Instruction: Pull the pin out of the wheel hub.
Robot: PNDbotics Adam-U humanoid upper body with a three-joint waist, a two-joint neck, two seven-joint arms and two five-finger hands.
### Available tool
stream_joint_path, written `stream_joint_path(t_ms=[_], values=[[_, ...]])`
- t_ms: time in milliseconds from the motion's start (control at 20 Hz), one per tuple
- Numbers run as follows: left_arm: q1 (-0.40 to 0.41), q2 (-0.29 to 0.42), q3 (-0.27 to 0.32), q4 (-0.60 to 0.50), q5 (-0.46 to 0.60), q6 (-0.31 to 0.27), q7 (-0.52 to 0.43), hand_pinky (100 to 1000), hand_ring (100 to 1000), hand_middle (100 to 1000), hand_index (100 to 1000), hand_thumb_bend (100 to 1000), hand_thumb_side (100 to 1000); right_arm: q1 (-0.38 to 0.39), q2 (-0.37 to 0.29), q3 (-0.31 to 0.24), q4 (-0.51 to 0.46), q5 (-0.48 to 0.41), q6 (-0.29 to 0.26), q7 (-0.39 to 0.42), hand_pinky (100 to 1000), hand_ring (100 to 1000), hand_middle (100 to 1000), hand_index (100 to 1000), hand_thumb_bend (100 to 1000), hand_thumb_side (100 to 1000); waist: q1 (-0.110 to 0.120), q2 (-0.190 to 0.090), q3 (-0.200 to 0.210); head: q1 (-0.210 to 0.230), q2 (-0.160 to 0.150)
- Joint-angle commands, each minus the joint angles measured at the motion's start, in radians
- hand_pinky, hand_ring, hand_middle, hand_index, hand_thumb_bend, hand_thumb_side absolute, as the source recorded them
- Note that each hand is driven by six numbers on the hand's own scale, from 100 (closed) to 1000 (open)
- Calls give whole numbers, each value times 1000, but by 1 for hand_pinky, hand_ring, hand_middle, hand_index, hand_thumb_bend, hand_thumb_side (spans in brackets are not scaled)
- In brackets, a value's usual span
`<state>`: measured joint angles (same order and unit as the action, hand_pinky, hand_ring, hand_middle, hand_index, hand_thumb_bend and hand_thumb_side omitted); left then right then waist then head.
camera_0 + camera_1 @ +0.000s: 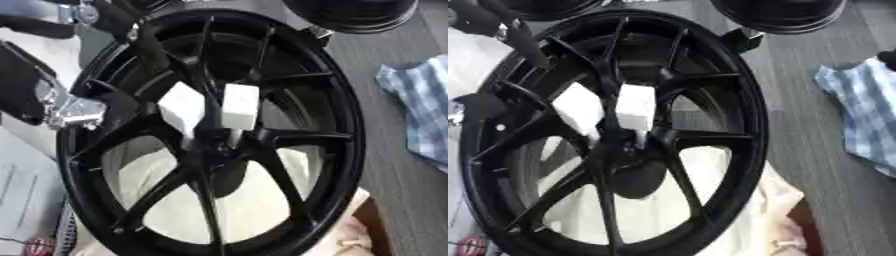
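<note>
A big black spoked wheel (337, 125) stands tilted and fills both views. Its hub (214, 150) sits just below the middle. Two white blocks lie right above the hub, one on each side of a spoke: the left block (182, 107) and the right block (241, 106). From the right block a thin pale stem (639, 137) runs down toward the hub. My left hand (66, 107), black with silver parts, is against the wheel's left rim. More of a black arm (79, 15) shows at the upper left. No right hand is visible.
A blue-and-white checked cloth (424, 110) lies on the grey surface (394, 190) to the right. Another round black object (350, 12) sits beyond the wheel's top. Cream fabric (254, 200) shows through the lower spokes, and something pinkish (354, 237) touches the lower right rim.
</note>
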<state>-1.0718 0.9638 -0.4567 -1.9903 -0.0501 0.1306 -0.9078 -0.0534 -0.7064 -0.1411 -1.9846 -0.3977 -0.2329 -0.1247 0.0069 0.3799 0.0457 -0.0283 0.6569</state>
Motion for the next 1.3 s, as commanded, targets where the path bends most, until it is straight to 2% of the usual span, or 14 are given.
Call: stream_joint_path(t_ms=[50,200,550,650,700,750,1300], values=[[-33,-4,-20,-10,43,52,1,859,846,784,901,202,623,-9,-33,-7,-15,0,4,0,922,799,645,715,100,551,1,-30,-1,4,-13],[-50,-21,-31,-10,55,100,1,875,865,800,913,242,593,-13,-30,-4,-15,-1,10,2,923,799,645,714,100,554,2,-27,0,6,-14],[-74,-51,-38,-10,23,159,1,891,885,816,925,347,510,-24,-26,0,-15,-3,17,6,924,799,645,715,100,557,7,-16,-13,17,-22],[-74,-54,-40,-10,-3,166,1,897,894,827,925,372,489,-26,-25,0,-15,-2,16,7,924,799,645,714,100,557,8,-13,-18,21,-24],[-73,-55,-41,-10,-16,167,1,902,899,834,924,385,448,-27,-24,0,-15,-2,16,7,924,799,645,715,100,559,9,-11,-20,23,-25],[-71,-56,-43,-10,-28,165,1,902,899,834,924,391,469,-28,-23,0,-15,-2,16,7,924,799,645,715,100,559,10,-8,-22,24,-26],[-44,-54,-79,-6,-88,161,1,894,899,837,917,394,403,-43,-5,4,-15,7,25,10,926,800,645,715,100,571,10,24,-36,39,-34]])
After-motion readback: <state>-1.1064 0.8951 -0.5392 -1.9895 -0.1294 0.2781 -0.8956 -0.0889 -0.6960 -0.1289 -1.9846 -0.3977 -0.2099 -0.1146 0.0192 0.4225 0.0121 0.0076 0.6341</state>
